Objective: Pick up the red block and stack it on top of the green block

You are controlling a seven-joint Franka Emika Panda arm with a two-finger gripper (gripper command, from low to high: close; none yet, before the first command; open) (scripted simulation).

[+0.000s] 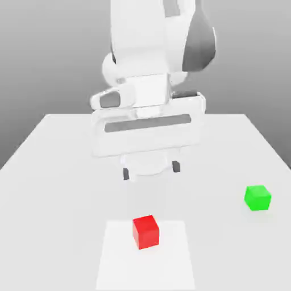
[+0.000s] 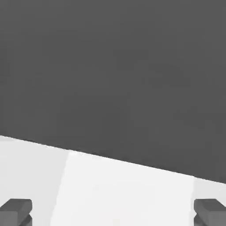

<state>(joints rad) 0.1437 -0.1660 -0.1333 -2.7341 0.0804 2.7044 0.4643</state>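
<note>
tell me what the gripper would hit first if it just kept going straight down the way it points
Probably bare table. The open gripper hangs behind the red block, which sits nearer the camera, and the green block lies off to the exterior view's right. Depth is hard to judge.

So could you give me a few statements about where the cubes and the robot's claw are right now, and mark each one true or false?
1. The red block sits on a paler square patch of the table. True.
2. The green block is stacked on the red block. False: the two lie apart on the table, the green one toward the exterior view's right.
3. The gripper is holding the red block. False: it hangs above the table, open and empty.
4. Both blocks look about the same size. True.
5. The green block lies on the paler patch. False: it rests on the plain table surface beside it.
</note>
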